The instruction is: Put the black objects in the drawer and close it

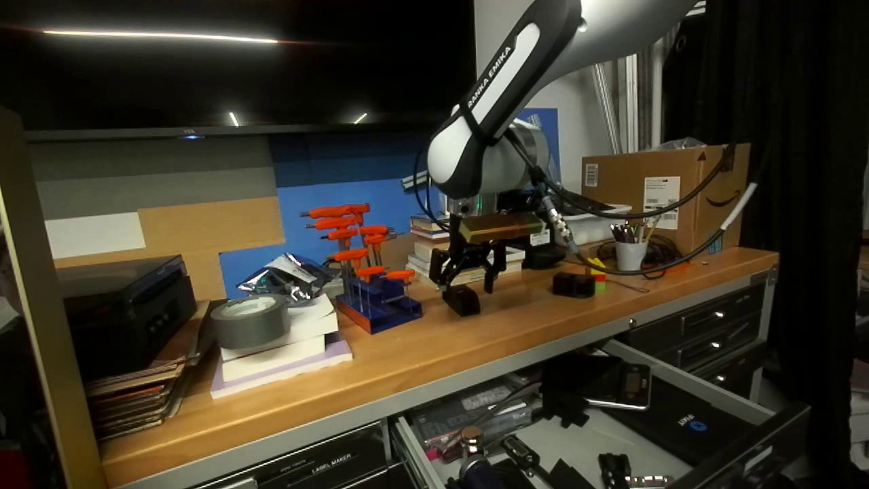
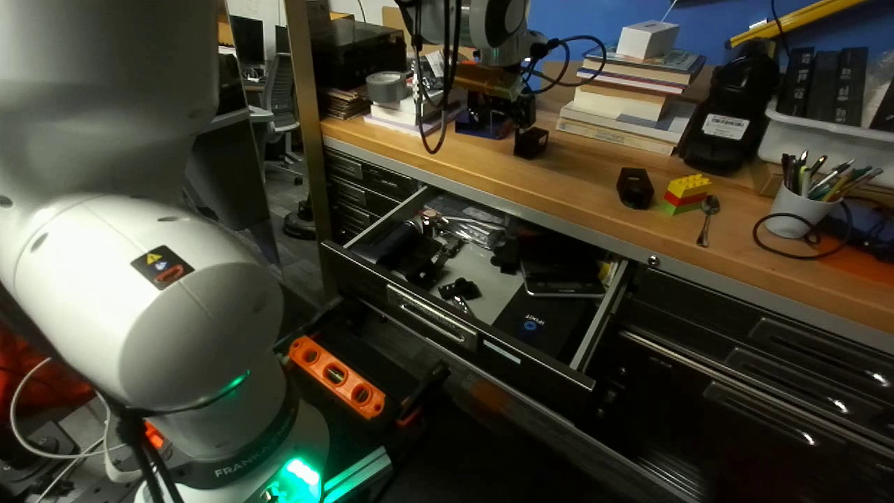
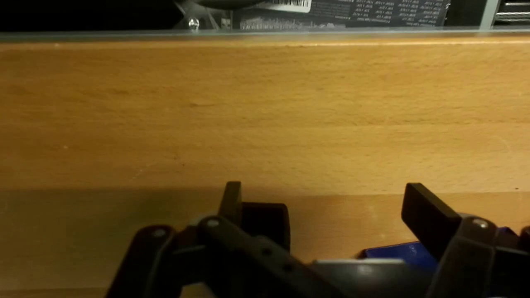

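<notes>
The black block (image 3: 268, 223) sits on the worktop (image 3: 265, 116) just beside one finger (image 3: 230, 203) of the jaws, which stand wide apart in the wrist view; I cannot tell whether finger and block touch. Near them, in an exterior view, a blue rack (image 1: 387, 310) holds orange-handled hex keys (image 1: 349, 255), and farther along the worktop a second black block (image 1: 572, 285) lies beside a stack of yellow, red and green toy bricks (image 1: 597, 276). Beneath the worktop's front edge the drawer (image 2: 433, 318) is pulled out, with a flat black case (image 2: 538, 335), a silver-edged device (image 2: 564, 276) and small dark items (image 2: 459, 288) inside.
</notes>
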`<action>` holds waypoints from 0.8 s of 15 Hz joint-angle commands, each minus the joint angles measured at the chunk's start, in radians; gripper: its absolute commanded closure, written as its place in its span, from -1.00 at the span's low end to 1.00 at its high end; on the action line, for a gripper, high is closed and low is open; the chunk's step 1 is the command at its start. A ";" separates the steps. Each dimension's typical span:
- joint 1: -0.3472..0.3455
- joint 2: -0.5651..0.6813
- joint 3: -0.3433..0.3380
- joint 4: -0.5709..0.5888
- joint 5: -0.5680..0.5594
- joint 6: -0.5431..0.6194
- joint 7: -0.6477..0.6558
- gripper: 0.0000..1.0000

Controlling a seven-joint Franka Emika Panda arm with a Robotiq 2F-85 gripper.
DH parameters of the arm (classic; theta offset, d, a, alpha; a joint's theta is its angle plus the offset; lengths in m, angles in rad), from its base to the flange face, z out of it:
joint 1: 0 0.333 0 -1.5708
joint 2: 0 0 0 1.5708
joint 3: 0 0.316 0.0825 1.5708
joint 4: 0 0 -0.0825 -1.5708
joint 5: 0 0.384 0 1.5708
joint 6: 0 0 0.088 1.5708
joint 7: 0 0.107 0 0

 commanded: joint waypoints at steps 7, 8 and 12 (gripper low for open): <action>0.018 0.261 -0.058 0.326 -0.035 -0.014 0.002 -1.00; 0.019 0.280 -0.063 0.350 -0.035 -0.017 0.003 -1.00; 0.019 0.338 -0.075 0.417 -0.031 -0.019 0.006 -0.50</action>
